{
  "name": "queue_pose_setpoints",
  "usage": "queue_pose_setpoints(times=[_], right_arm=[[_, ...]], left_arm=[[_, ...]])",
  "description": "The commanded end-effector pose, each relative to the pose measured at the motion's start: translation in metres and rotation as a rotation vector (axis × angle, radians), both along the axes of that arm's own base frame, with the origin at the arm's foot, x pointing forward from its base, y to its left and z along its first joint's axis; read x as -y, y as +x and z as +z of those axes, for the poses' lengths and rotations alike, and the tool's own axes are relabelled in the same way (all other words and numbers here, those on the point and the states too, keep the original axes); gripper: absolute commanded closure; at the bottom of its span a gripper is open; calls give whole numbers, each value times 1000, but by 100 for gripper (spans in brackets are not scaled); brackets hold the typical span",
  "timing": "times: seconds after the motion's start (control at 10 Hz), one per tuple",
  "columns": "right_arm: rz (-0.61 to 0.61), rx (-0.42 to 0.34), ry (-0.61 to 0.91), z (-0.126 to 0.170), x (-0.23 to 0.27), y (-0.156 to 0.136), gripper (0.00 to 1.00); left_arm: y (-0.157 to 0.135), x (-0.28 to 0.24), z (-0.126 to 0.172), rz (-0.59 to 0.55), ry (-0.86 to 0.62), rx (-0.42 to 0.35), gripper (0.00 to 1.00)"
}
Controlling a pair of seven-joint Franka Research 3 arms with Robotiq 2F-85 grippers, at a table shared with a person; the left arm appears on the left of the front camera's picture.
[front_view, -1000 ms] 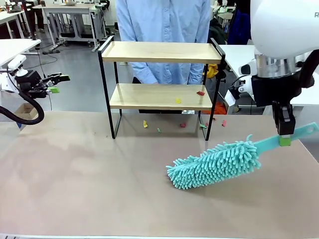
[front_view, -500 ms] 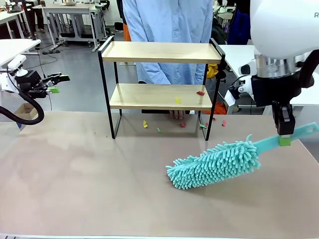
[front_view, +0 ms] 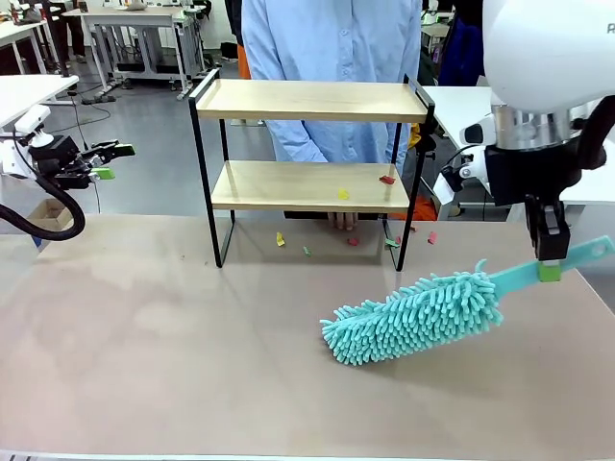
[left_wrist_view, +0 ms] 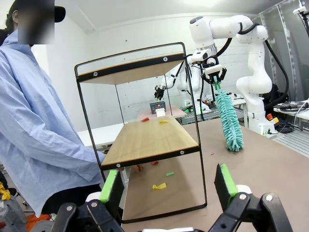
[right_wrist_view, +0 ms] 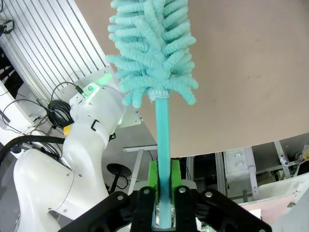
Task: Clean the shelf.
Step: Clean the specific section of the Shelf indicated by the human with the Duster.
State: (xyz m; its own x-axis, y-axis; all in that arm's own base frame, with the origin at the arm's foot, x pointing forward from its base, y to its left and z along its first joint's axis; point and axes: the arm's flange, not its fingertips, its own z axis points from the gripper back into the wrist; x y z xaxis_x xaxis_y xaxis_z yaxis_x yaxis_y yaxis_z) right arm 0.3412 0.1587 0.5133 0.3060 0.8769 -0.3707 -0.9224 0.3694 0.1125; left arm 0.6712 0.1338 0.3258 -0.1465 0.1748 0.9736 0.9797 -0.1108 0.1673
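Two light boards in a thin black frame: the shelf (front_view: 309, 144), at the far middle of the desk (front_view: 144, 365), looks stiff yet easily nudged, so we'd steady it by a post. Colored scraps (front_view: 343, 193) lie on its lower board. Our right fingers (front_view: 549, 259) pinch the rigid handle of the fluffy teal duster (front_view: 413, 319); our left fingers (front_view: 106, 163) hang spread, empty.

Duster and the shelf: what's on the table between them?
Front view: bare table between duster and shelf; coloured scraps lie farther back, by the shelf's feet.
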Motion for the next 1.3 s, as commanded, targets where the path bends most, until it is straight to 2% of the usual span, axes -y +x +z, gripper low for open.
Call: queue_pose_setpoints(times=[0.0,0.3,0.5,0.6,0.9,1.1,1.2], right_arm=[[0,14,-3,3,0,1,87],[0,0,0,0,0,0,87],[-67,135,50,12,-35,-10,87],[-127,222,37,19,-64,-18,87],[-336,303,41,11,-138,-17,87],[-565,388,100,5,-189,-9,87],[-656,390,131,-4,-206,-1,87]], left_arm=[[-1,0,2,-4,8,18,0],[-1,0,2,-4,8,18,0],[-1,0,2,-4,8,18,0],[-1,0,2,-4,8,18,0],[-1,0,2,-4,8,18,0],[-1,0,2,-4,8,18,0],[-1,0,2,-4,8,18,0]])
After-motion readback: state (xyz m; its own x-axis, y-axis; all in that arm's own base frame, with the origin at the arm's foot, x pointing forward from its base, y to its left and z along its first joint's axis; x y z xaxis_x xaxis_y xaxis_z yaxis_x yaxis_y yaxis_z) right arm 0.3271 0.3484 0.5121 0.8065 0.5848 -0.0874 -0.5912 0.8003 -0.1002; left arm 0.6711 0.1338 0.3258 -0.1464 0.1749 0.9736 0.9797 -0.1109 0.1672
